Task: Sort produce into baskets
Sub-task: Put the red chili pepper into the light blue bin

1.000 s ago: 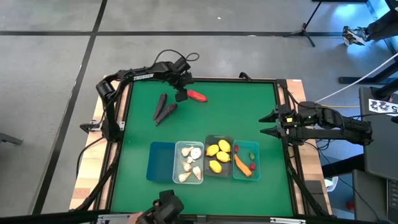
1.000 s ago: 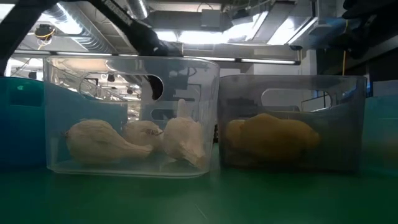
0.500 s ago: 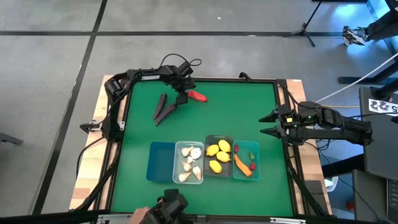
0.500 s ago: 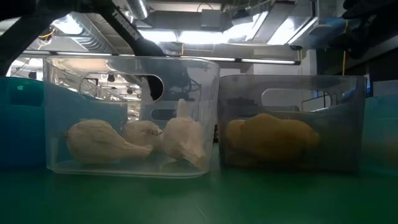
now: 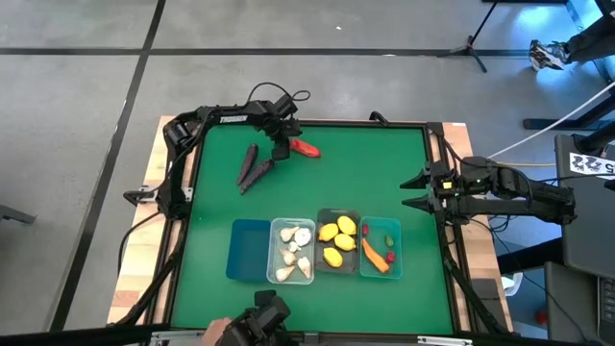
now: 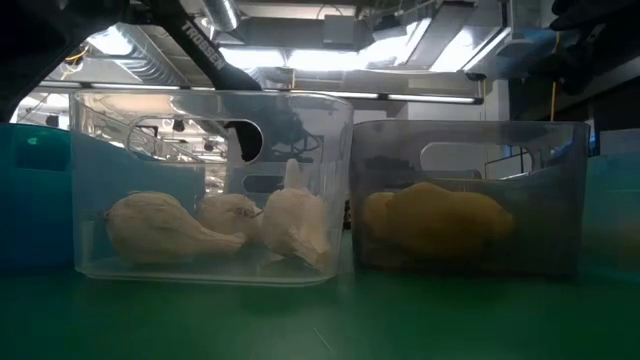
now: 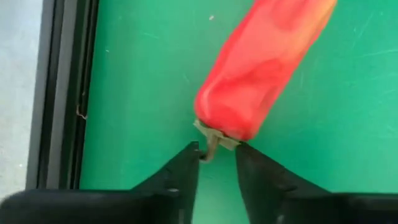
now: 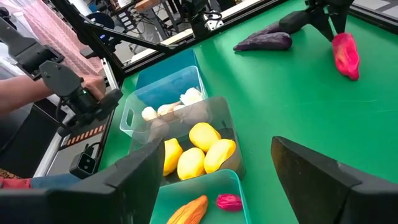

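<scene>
A green mat [image 5: 317, 183] is seen spread over the wooden table [image 5: 135, 279], grey floor [image 5: 77, 96] around.

A grey concrete floor [image 5: 77, 144] fills the upper and left parts of the high view, crossed by dark lines: one runs level across the upper part, one slants down at the left. The bench [image 5: 317, 192] at the frame's centre has a green top, a black border and pale wooden edges. At the upper right a dark stand's legs [image 5: 473, 48] rest on the floor, and a white cable [image 5: 548, 130] runs along the right side. In the low view, bright ceiling lights [image 6: 290, 60] and silver ducts [image 6: 140, 45] stretch across the top.
</scene>
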`<state>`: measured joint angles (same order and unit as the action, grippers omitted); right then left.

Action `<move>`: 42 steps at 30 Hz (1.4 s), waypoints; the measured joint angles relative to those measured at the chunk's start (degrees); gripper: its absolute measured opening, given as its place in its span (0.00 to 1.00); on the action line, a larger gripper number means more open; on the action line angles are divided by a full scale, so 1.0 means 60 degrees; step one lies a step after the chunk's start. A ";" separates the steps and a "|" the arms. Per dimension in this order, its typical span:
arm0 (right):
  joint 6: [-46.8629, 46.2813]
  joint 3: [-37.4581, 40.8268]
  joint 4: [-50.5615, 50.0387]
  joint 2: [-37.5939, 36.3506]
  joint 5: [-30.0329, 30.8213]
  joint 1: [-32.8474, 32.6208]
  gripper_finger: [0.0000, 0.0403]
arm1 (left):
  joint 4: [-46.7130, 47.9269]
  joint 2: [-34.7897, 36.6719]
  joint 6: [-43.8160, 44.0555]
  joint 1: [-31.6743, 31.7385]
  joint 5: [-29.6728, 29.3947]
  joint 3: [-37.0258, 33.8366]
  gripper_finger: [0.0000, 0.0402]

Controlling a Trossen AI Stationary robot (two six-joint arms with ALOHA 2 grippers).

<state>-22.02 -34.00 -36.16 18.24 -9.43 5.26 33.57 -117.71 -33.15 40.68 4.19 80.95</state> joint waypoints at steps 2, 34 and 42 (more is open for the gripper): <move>-0.0004 0.0000 0.0000 0.0000 0.0003 0.0001 0.72 | -0.0135 0.0004 0.0008 -0.0016 0.0062 0.0000 0.19; -0.0116 0.0000 0.0000 0.0000 -0.0026 0.0003 0.72 | -0.0763 0.0011 0.1619 -0.0174 0.0160 0.0004 0.30; -0.0081 0.0000 -0.0095 0.0000 -0.0030 0.0003 0.72 | -0.0859 0.0015 0.0827 -0.0480 0.0204 0.0004 0.54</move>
<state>-22.51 -34.00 -36.73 18.24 -9.61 5.28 28.42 -117.62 -28.19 37.80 5.41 80.97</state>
